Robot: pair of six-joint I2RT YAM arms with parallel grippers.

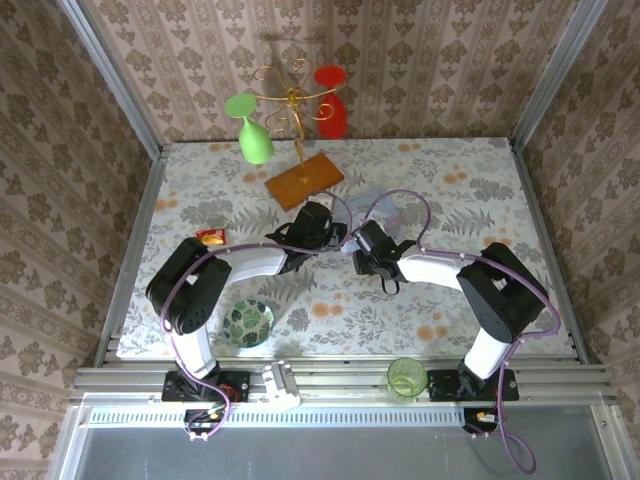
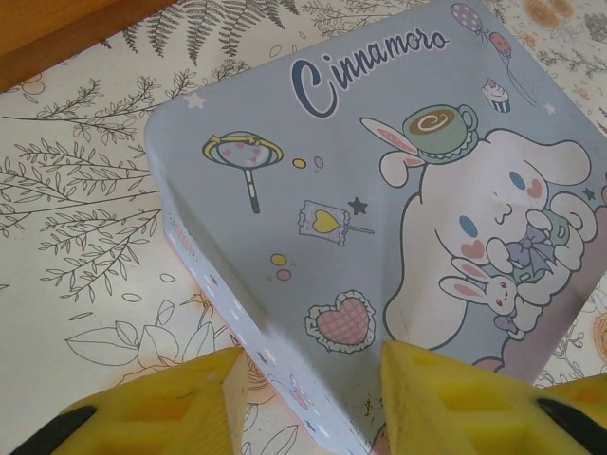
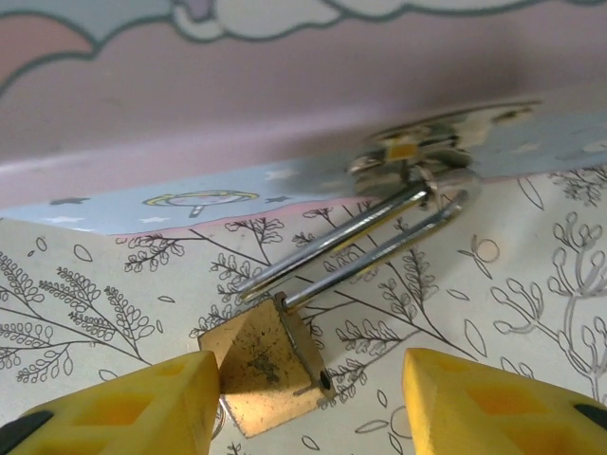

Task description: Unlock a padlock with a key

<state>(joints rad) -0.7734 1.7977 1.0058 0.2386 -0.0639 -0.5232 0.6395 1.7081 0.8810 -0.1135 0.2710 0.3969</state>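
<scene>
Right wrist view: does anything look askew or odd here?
The padlock lies tilted on the table, its shackle running to the tin's clasp, one corner against a finger of the open right gripper.

Brass-yellow padlock (image 3: 261,368) with a silvery shackle (image 3: 351,242); pale blue tin (image 2: 313,142) printed with a white cartoon bunny, hearts and sweets; cream desk (image 2: 85,218) patterned with leaf sketches.

Overhead, bright and even: soft light across the table (image 1: 470,190), only faint shadows hugging the arms, side walls dimmer at 9 and 3 o'clock. Left wrist: tin lid (image 2: 379,190) crisp, no glare, yellow fingers (image 2: 161,408) at 6 o'clock gone soft. Right wrist: padlock (image 3: 261,365) sharp at 6 o'clock, white glints streak its shackle (image 3: 351,242), everything toward 12 o'clock blurs, with a dim shadow at 1 o'clock.
</scene>
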